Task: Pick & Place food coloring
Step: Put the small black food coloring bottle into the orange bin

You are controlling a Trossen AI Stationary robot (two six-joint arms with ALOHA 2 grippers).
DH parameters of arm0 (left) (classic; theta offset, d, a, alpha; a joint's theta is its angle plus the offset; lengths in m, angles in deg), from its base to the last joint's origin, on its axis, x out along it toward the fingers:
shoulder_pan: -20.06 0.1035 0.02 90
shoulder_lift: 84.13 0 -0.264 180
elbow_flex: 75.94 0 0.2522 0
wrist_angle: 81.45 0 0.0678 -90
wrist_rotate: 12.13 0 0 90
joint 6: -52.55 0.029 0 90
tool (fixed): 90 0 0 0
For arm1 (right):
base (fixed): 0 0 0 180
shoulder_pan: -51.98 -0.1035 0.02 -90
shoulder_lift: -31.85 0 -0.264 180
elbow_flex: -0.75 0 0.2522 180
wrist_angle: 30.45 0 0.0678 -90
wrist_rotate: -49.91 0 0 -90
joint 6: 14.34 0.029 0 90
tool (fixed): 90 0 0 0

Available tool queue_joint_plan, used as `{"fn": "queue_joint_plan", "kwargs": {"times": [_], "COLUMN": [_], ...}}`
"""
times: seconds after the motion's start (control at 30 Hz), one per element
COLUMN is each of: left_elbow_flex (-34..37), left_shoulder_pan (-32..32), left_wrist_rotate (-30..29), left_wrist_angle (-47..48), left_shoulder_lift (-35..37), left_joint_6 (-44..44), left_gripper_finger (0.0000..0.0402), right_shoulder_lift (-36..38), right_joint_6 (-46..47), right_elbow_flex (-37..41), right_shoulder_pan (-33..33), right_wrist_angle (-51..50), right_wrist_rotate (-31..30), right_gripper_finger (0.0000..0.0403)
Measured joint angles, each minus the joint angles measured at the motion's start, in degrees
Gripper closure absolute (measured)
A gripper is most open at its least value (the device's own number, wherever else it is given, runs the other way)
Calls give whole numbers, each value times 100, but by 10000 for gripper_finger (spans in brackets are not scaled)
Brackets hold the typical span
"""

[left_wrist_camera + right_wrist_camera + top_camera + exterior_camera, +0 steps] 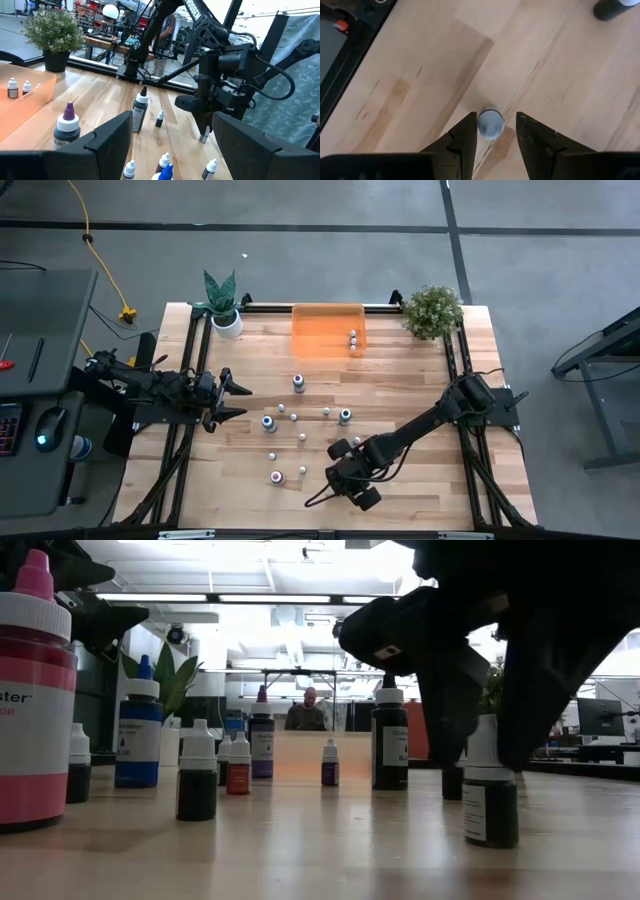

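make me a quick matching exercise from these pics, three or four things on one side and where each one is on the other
Things:
1. orange tray
2. spiky-leaved plant
3. bushy plant
4. right gripper

Places:
A. far right corner of the table
B. straight over a small white-capped bottle, fingers open either side of it
C. far left corner of the table, in a white pot
D. middle of the far edge, with three small bottles inside

Pairs: 1-D, 2-C, 3-A, 4-B
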Motion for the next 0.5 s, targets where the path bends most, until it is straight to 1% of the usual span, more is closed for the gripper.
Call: {"fn": "queue_joint_plan", "kwargs": {"times": [0.17,0.27,0.5], "left_elbow_flex": [0,0,0], "left_shoulder_pan": [1,1,1], "left_wrist_rotate": [0,0,0], "left_wrist_angle": [0,0,0], "left_shoulder_lift": [-1,0,0], "left_joint_6": [0,0,0], "left_gripper_finger": [130,130,130], "right_shoulder_lift": [1,0,0], "right_joint_6": [24,95,165], "right_elbow_flex": [0,0,0], "right_shoulder_pan": [0,0,0], "right_wrist_angle": [-7,-16,-48], "right_wrist_rotate": [-10,-7,16], "right_gripper_finger": [278,287,336]}}
